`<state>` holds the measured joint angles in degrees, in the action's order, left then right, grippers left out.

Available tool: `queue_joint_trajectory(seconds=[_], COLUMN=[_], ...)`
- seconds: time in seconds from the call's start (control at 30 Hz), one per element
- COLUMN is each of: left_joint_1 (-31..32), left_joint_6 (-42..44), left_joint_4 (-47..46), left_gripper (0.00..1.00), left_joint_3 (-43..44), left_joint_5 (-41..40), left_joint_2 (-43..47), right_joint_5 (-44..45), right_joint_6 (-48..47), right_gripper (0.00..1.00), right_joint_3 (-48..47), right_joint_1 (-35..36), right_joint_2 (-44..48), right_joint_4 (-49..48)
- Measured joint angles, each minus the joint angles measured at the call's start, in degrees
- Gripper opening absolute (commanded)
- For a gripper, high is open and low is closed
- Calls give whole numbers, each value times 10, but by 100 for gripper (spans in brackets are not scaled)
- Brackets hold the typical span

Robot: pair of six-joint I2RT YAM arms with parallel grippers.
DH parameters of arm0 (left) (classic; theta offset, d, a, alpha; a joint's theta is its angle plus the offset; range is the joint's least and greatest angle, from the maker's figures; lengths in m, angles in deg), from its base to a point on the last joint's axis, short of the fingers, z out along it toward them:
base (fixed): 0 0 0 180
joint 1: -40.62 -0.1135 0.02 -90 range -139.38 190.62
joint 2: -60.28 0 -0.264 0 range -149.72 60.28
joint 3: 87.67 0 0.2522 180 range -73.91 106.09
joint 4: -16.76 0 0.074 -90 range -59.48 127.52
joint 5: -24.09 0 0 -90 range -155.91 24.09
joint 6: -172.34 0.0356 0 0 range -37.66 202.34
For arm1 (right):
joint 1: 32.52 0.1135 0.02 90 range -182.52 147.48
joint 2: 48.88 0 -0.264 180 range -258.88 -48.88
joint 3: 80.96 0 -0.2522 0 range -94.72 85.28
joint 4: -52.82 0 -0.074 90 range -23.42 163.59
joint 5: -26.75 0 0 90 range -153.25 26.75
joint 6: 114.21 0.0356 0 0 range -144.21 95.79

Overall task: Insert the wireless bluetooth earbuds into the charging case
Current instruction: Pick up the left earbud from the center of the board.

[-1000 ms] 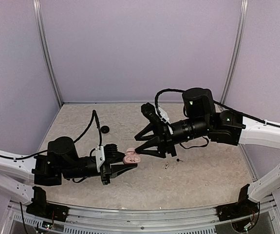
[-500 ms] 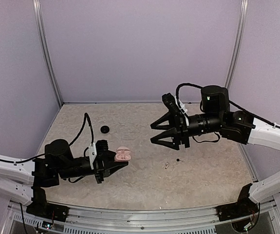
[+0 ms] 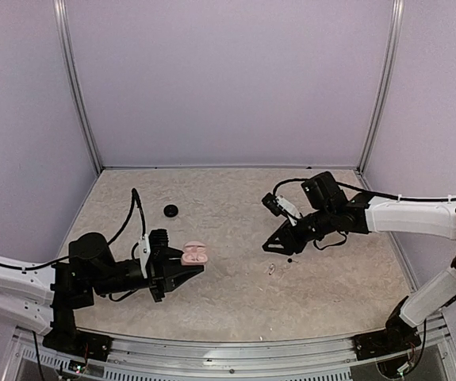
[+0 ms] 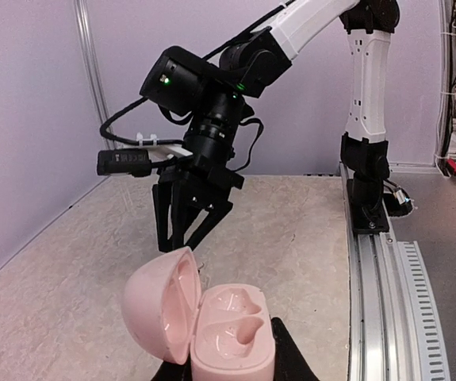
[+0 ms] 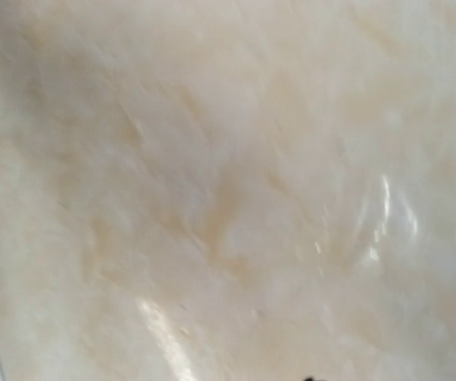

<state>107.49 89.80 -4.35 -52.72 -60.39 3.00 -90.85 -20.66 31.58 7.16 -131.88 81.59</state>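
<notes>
Now the right gripper (image 3: 273, 247) is brought down from mid-air toward the table (image 3: 331, 294), jaws spread w/ nothing held, just beside the earbuds (image 3: 272, 269) (one pale, one black, both loose). The charging case (image 4: 212, 321), lid open & wells empty, is pulled back, clamped in the left gripper (image 3: 182, 268); a pickup is prob. being set up.

- The surface (image 3: 212, 302) is finished in a pale beige, marble-like mottling.
- It is enclosed by plain lilac walls (image 3: 228, 79), joined at metal corner posts (image 3: 75, 87).
- A ribbed aluminium rail (image 3: 235, 349) is fixed along the near edge.
</notes>
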Motion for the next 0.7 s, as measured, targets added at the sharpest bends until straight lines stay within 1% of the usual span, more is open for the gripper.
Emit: queue_joint_trajectory(seconds=[0.27, 0.5, 0.7], left_joint_1=[1, 6, 7], left_joint_6=[-1, 1, 3], left_joint_4=[-11, -11, -11], left_gripper=[9, 9, 9], left_joint_3=[0, 0, 0], left_joint_5=[-1, -4, -7], left_joint_2=[-11, -16, -16], right_joint_5=[23, 54, 67], right_joint_6=[4, 1, -7], right_gripper=[31, 30, 32], right_joint_3=[0, -2, -7], right_joint_1=[-2, -2, -2], right_joint_2=[-105, -134, -144], right_joint_4=[5, 21, 35])
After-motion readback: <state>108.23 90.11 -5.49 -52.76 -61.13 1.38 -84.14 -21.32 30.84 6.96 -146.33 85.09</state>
